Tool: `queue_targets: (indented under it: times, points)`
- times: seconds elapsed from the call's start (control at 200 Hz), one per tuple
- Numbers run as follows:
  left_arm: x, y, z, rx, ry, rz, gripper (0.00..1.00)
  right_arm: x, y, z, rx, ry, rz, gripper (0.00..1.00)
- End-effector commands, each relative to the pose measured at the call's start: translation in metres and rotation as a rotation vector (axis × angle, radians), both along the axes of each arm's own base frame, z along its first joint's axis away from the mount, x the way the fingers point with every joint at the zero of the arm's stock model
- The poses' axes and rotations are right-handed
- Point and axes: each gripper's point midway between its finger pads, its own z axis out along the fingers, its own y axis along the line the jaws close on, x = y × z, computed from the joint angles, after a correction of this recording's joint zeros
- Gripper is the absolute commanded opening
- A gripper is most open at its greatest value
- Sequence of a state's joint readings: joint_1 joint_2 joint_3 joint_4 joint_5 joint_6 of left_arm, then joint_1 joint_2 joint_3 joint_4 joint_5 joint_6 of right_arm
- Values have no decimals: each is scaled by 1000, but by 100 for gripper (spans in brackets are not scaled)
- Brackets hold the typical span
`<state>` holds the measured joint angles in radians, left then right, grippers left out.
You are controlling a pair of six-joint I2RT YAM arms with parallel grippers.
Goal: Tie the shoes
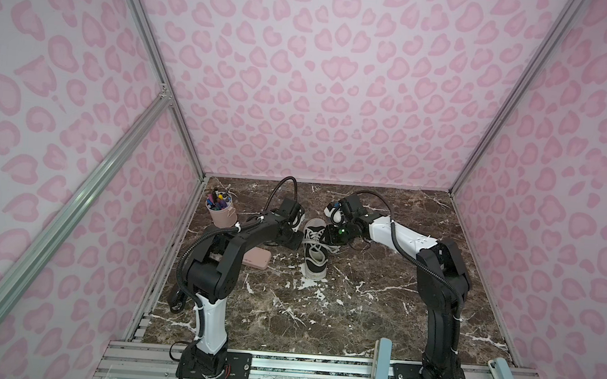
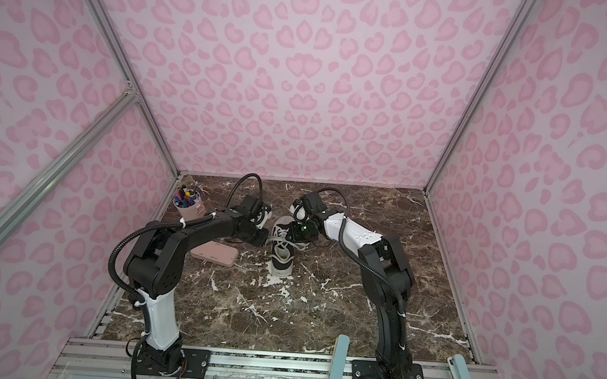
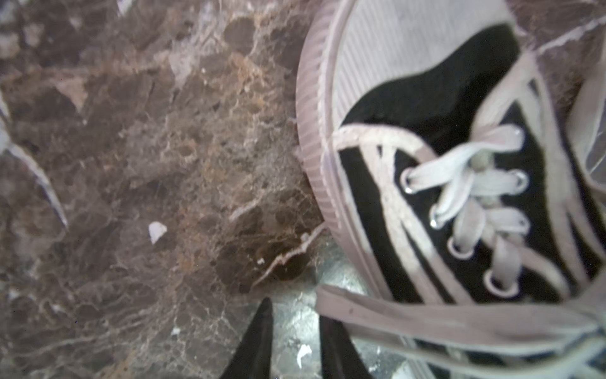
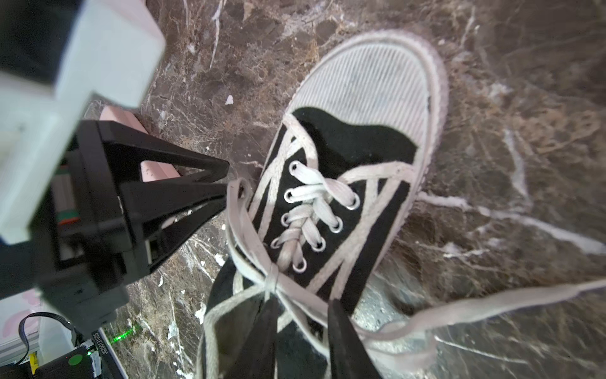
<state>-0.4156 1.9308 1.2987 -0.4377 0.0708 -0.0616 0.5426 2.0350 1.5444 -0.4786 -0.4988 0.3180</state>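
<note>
One shoe (image 1: 314,263), laces (image 4: 314,197) cinched, both pairs of fingers spread

Black canvas with white toe cap and sole, upright on the dark marbled bench (image 1: 322,310). In both top views, an arm tip at either side of the shoe (image 2: 281,261). Laces crossed through every eyelet and drawn into a small knot (image 4: 272,279) just past the top pair. From that knot, one loop (image 4: 232,216) hanging off the shoe's side nearer the left arm. One long loose strand (image 4: 492,302) trailing over the bench off the opposite side.

Just beside the shoe's sole, low over the bench, left fingers (image 3: 257,341) with tips apart and bare marble showing in the gap; nothing pinched. From the right wrist, those left fingers (image 4: 177,197) pointing at the end of the loop, tips right next to it. Touching or not: cannot tell.

Over the shoe's heel-end opening, on the heel side of the knot, right fingers (image 4: 342,338) also apart. A lace strand crossing that gap, not visibly squeezed.

Flat pink case (image 2: 215,255) near the shoe on the left arm's side, not touching it. Pink cup of pens (image 1: 219,209) well apart from the shoe on that same side, about level with its toe end.
</note>
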Motion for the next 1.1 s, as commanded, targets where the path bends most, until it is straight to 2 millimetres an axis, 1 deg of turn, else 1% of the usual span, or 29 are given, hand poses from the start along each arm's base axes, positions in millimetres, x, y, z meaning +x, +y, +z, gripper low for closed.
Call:
queue_targets:
  times: [0.0,0.03,0.045,0.055,0.065,0.075,0.08,0.085,0.105,0.115,0.125,0.165,0.28,0.3,0.335,0.35,0.5,0.59,0.685,0.71,0.715,0.72,0.74,0.755,0.805,0.865,0.93,1.01,1.095]
  points:
    - [5,-5,16,-85,-45,14,45,1,-7,14,19,-14,-13,32]
    - [5,-4,20,-97,-54,20,51,3,-10,19,28,-24,-24,33]
    - [4,-3,23,-103,-60,21,57,3,-12,21,31,-29,-29,34]
    - [4,-2,24,-106,-64,23,62,4,-13,23,35,-34,-33,35]
    - [4,-2,25,-109,-68,25,72,4,-15,24,36,-36,-38,36]
    - [4,-1,27,-113,-73,26,92,5,-16,27,41,-43,-42,37]
    - [3,-1,28,-114,-76,26,97,5,-17,28,42,-46,-44,37]
    - [3,-1,28,-115,-78,28,100,6,-17,29,44,-48,-46,39]
    - [3,0,32,-124,-89,32,98,9,-20,36,54,-65,-57,42]
    - [3,0,34,-130,-94,32,97,5,-25,30,47,-50,-63,44]
    - [2,1,35,-135,-98,33,97,4,-27,30,47,-49,-66,45]
    - [1,3,43,-154,-115,38,97,6,-36,35,55,-60,-84,52]
    - [-5,12,72,-216,-200,65,97,11,-68,58,64,-112,-144,72]
    - [-7,14,77,-233,-216,74,97,12,-75,63,65,-124,-156,77]
    - [-9,18,88,-254,-251,87,97,13,-88,70,64,-142,-180,95]
    - [-9,20,94,-261,-271,93,97,13,-94,72,62,-146,-191,97]
    - [-16,46,141,-329,-440,169,97,15,-151,91,44,-227,-301,98]
    - [-17,67,161,-345,-536,261,97,15,-186,93,-9,-280,-383,98]
    - [-20,82,178,-376,-666,298,97,15,-220,95,-74,-366,-482,98]
    - [-22,87,179,-370,-695,308,97,15,-229,97,-86,-394,-517,98]
    - [-23,88,179,-368,-701,310,97,13,-230,93,-92,-390,-521,98]
    - [-23,88,180,-369,-708,312,97,15,-232,96,-94,-403,-530,98]
    - [-25,92,179,-358,-719,324,97,14,-238,96,-104,-426,-551,98]
    - [-24,96,183,-360,-750,333,97,13,-243,96,-111,-442,-566,98]
    - [-28,102,185,-339,-805,333,97,10,-256,97,-133,-504,-618,98]
    - [-31,111,185,-307,-848,352,97,5,-270,94,-175,-554,-671,98]
    - [-36,114,185,-276,-885,334,97,-1,-285,88,-211,-582,-731,98]
    - [-40,120,182,-255,-888,355,97,-5,-294,83,-229,-593,-760,98]
    - [-47,119,175,-266,-863,347,97,-6,-296,77,-232,-577,-762,98]
